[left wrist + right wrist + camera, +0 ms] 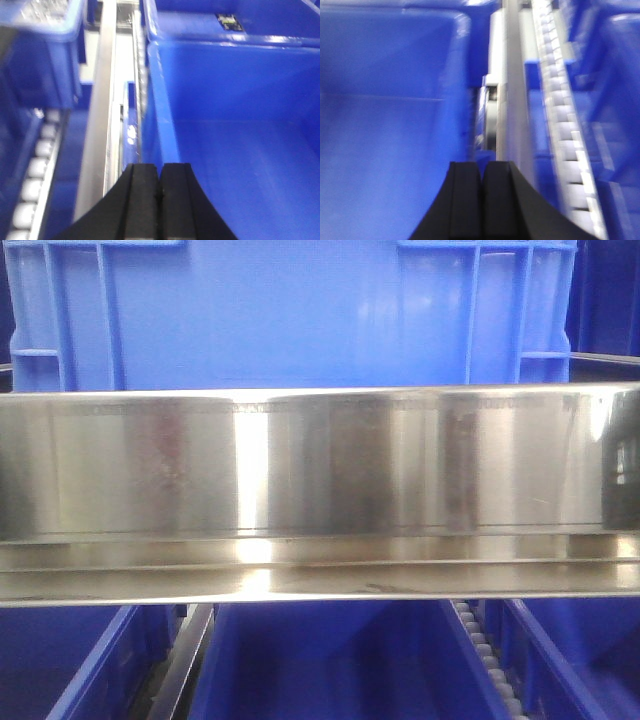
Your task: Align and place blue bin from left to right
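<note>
Left wrist view, my left gripper [160,172] shut tight on nothing, by a deep-blue plastic bin's [167,115] rim, right gripper [481,171] likewise closed and empty, white roller track [565,130] beside, polished steel rail [320,470], large mid-blue ribbed plastic bin [290,310] upright behind it.

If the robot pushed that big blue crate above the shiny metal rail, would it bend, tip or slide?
Probably stiff: the blue bin has moulded ribs and frames near its corners. Likely to slide rather than tip, being wide with upright walls. Weight unclear: its inside is hidden.
</note>
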`<state>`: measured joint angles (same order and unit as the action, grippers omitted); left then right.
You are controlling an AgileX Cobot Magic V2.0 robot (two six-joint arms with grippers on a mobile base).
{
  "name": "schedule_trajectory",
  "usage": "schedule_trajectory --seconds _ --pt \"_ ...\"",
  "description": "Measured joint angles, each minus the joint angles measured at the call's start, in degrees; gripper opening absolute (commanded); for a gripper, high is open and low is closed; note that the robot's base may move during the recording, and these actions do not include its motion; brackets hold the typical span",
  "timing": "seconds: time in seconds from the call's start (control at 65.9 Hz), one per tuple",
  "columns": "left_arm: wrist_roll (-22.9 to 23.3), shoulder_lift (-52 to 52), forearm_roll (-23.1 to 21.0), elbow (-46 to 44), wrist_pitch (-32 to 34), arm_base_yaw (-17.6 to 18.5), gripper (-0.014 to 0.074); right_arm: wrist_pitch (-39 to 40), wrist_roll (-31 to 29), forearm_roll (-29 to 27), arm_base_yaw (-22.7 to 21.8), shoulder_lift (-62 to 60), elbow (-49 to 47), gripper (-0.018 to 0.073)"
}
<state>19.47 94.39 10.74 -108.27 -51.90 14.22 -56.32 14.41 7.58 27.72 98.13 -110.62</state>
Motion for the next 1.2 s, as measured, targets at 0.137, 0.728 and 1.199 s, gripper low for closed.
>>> schedule_trajectory --seconds 0.137,0.728,1.199 --pt "1.1 2.9 0.4 -5.2 -4.7 0.0 -0.0111 -2.5 1.3 0.1 0.5 2.8 -3.8 -0.0076" --pt "1.3 10.8 0.9 -16.0 -12.5 0.0 -0.0111 -4.8 3.3 0.6 1.0 5.9 -5.3 -0.0076" --pt "1.3 10.8 0.9 -16.0 -12.7 0.0 -0.0111 -5.2 1.4 0.6 1.0 5.9 -5.4 -0.0066"
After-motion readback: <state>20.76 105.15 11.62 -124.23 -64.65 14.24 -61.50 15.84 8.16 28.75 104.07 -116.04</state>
